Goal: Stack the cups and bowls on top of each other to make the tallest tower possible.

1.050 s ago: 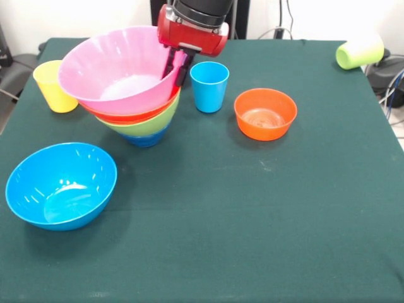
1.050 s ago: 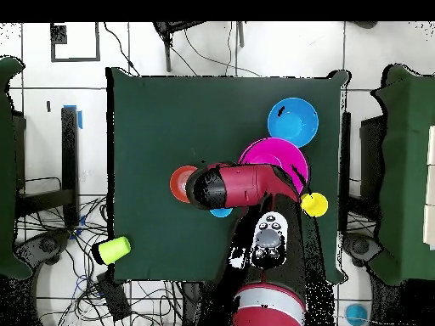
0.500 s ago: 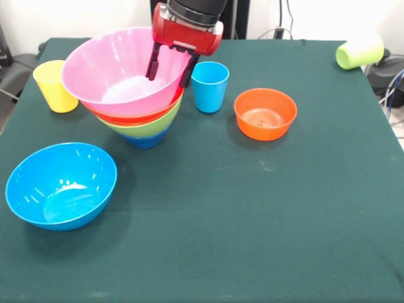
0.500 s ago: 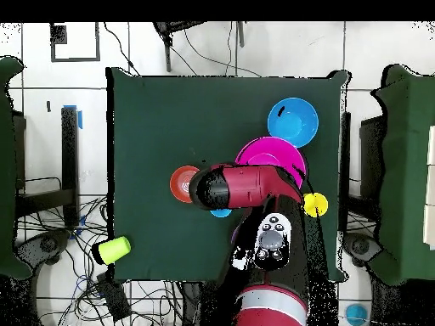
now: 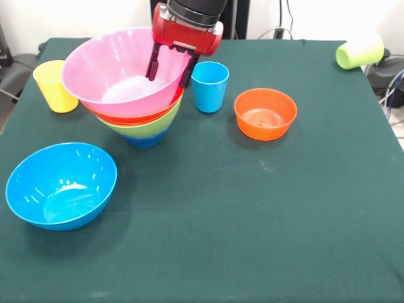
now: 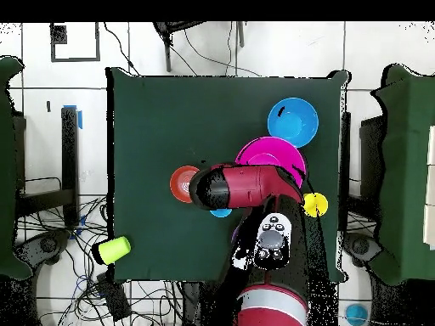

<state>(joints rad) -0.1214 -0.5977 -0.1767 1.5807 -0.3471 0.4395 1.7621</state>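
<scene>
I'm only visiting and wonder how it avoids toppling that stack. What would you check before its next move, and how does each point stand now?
1. Gripper jaws open, gripping nothing: ok.
2. Pink bowl seated on the tower: ok, though it sits slightly tilted.
3. Jaws free of the pink rim: cannot tell; they straddle it closely.
4. Large light blue bowl upright and apart from the tower: ok.
5. Light blue cup close beside the gripper: not ok, a bump risk.
6. Lime green cup upright: not ok, on its side at the table edge.
</scene>
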